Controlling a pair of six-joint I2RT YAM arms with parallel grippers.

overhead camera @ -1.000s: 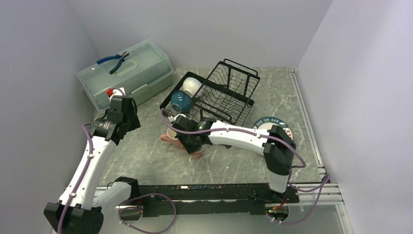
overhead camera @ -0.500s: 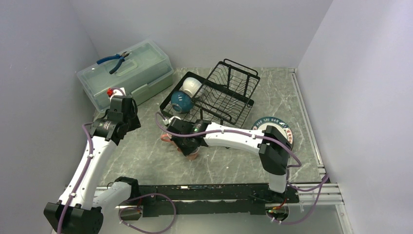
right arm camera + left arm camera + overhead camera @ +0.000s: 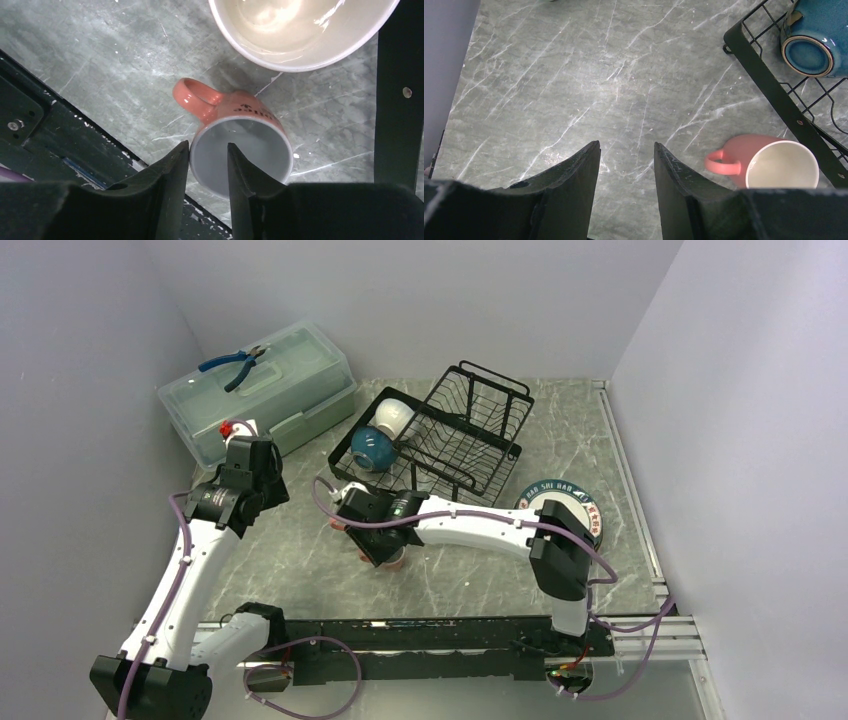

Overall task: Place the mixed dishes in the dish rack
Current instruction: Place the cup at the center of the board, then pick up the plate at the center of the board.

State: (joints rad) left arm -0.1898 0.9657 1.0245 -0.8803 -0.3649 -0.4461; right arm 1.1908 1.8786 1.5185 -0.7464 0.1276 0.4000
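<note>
Right gripper (image 3: 206, 148) partly spread, gripping nothing, tips over handle-side rim of pink mug (image 3: 245, 116). Mug stands upright on table, mouth facing fingers, just short of dish rack (image 3: 478, 410). Left gripper (image 3: 626, 150) spread, empty, farther from mug.
</note>
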